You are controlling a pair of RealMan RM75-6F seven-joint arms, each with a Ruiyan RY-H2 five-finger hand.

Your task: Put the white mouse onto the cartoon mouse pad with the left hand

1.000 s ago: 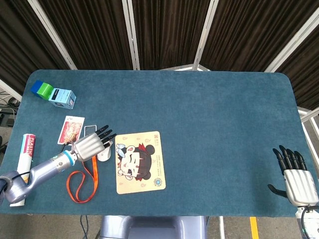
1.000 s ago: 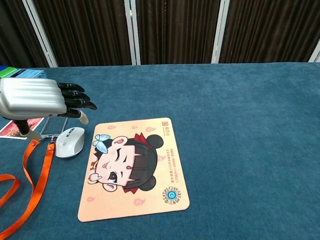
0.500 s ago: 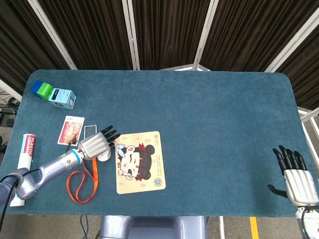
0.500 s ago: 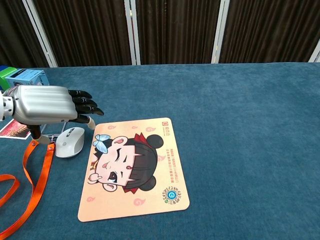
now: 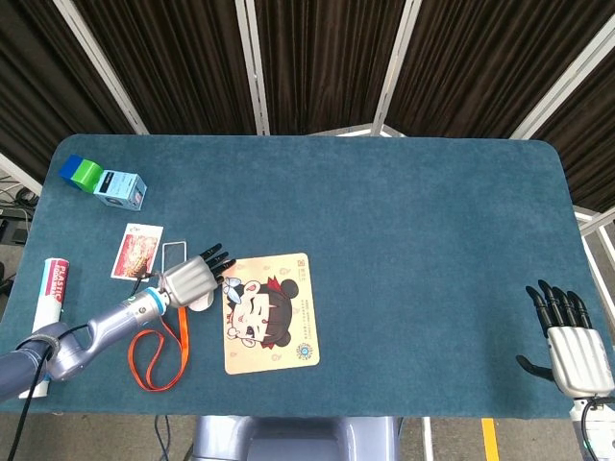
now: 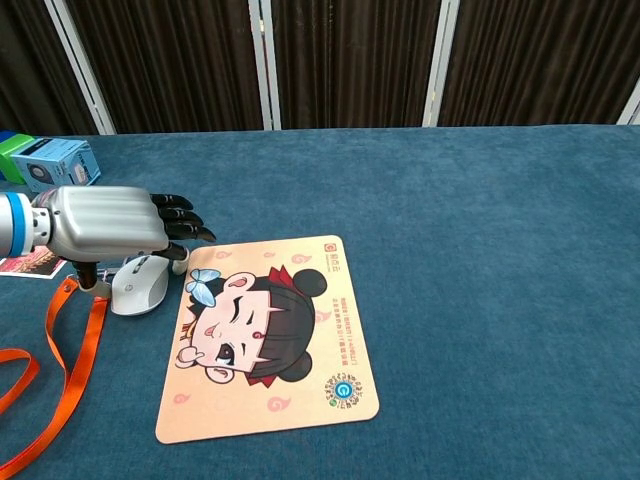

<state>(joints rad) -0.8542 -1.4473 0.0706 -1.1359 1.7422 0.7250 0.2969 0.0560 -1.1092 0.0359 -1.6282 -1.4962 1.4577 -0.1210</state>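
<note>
While your left hand (image 6: pixel 105 228) has come down and a little to the right over the last second, it now hovers low above the white mouse (image 6: pixel 140 284), thumb and forefinger bent down on either side of it, holding nothing. That puts you at the end of the approach: the mouse sits directly beneath the palm, on the cloth just off the left edge of the cartoon mouse pad (image 6: pixel 268 337), which lies beyond your fingertips. Seen from the chest view, no gap shows between palm and mouse; the head view hides most of the mouse under the hand (image 5: pixel 190 279), so contact cannot be judged there. Only the head view shows your right hand (image 5: pixel 573 344), far off, fingers extended and empty.
</note>
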